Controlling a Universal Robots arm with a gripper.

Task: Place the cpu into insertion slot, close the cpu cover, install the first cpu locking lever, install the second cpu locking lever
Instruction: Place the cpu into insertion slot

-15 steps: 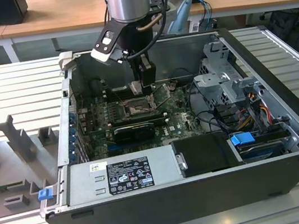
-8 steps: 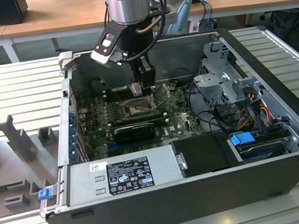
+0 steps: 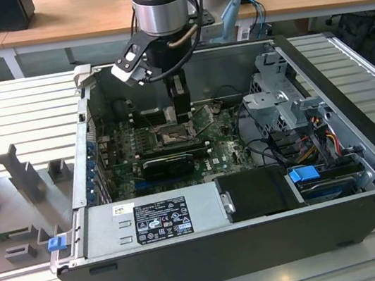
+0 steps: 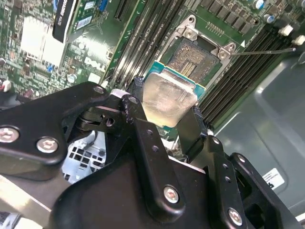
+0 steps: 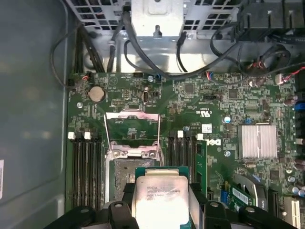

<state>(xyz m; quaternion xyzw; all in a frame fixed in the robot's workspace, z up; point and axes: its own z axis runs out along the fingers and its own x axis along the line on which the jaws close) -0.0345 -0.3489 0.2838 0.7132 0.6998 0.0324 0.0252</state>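
Observation:
My gripper (image 4: 167, 107) is shut on the cpu (image 4: 167, 98), a small square chip with a pale silvery face, gripped by two opposite edges between black fingers (image 4: 137, 88). In the first wrist view the cpu (image 5: 159, 195) hangs just above the motherboard, overlapping one edge of the insertion slot (image 5: 123, 174). The slot's dull contact field (image 4: 193, 59) lies uncovered. The cpu cover (image 5: 131, 116), a thin silvery frame, is swung open and stands raised beyond the slot. A thin lever rod (image 4: 267, 50) sticks out sideways from the slot. In the exterior view the gripper (image 3: 183, 115) reaches down into the open computer case over the slot (image 3: 171, 136).
Black memory slots (image 5: 86, 171) flank the socket on both sides. A finned heat sink (image 5: 259, 141) and a long black card (image 3: 168, 165) sit nearby. The power supply box (image 3: 150, 221), the drive cage (image 3: 278, 105) and loose cables (image 5: 152, 62) crowd the case walls.

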